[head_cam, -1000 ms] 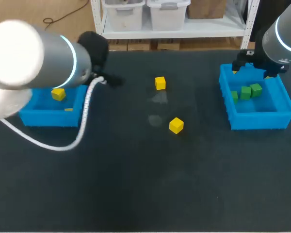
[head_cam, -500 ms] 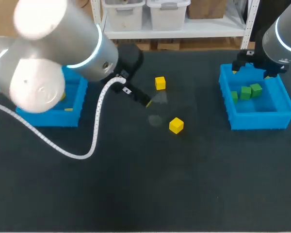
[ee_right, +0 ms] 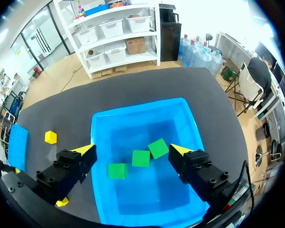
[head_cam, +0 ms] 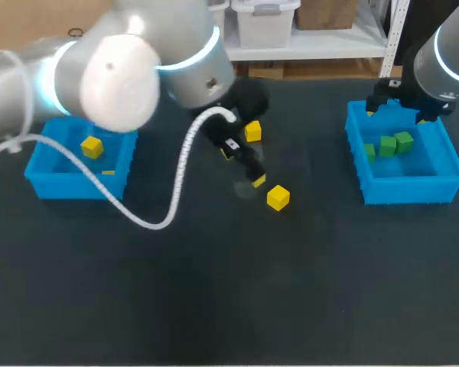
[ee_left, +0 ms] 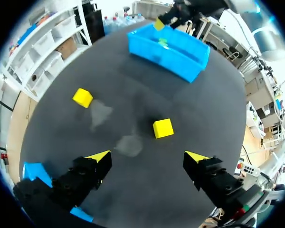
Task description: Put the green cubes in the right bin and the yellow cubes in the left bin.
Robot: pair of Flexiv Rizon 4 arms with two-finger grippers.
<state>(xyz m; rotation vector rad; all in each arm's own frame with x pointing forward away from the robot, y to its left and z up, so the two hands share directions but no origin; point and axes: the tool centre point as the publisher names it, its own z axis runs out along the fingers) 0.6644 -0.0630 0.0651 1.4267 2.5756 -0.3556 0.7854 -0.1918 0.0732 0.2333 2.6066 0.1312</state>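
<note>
The left pincer (ee_left: 148,156) is seen spread wide with nothing between its yellow tips, held above the desk (head_cam: 214,306) near its middle. Just ahead of it, and roughly in line with the gap between the fingers, the nearer yellow cube (ee_left: 163,128) is found lying flat on the dark surface, apart from both tips. This is judged to be the piece to be picked up in the present step. For a clean grasp, the pincer should be brought straight down over the cube and centred so that neither tip is landed on its top. The wrist should be turned until the pads are met by two flat opposite faces and not by corners, since the cube appears to be set a little askew to the finger line. The fingers are best closed only once the tips are down beside the cube's sides, or it may be nudged away. Farther off, a second yellow cube (ee_left: 82,97) is found on the desk, well apart from the first. In the left bin (head_cam: 69,187) two yellow cubes are seen. At the far side, the right pincer (ee_right: 131,150) is held spread and empty above the right bin (ee_right: 137,114), in which three green cubes (ee_right: 158,148) are lying close together.
</note>
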